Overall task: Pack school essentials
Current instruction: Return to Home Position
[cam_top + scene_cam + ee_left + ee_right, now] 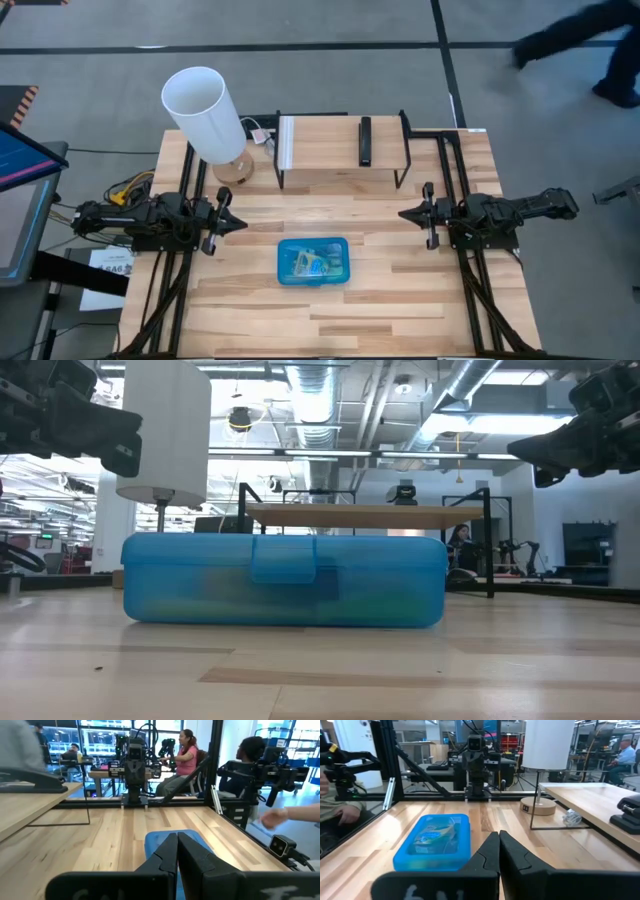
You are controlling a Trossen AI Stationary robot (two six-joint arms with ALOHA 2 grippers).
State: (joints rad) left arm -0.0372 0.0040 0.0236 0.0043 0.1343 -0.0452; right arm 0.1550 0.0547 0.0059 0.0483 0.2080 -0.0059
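Left gripper (177, 856), fingers pressed together and holding nothing, hung above the table (400, 295) with its tips aimed across at the right gripper (499, 854), which was likewise closed and empty. The two were well apart. Between them, ahead of each pair of tips and a little off their line, lay the case (281, 262), lid down, latch (285, 560) folded over the front wall. The essentials (315, 264) showed through the lid as a coloured blur; single items could not be told apart.

Probable hazards: whether the latch had seated fully could not be told, so a later lift might spring the lid and spill the contents. A low sweep by either arm on its way to rest could nudge the case. The lamp (205, 110), close behind the left gripper's side, could be tipped by a wide swing.

The table was pale wood planks, bare around the case. Beyond both grippers stood a shelf (330, 140) carrying a black bar (366, 140). The room was an open lab; a seated person (186, 755) and a nearer hand (272, 818) showed beyond the frame, the hand close enough to warrant care.
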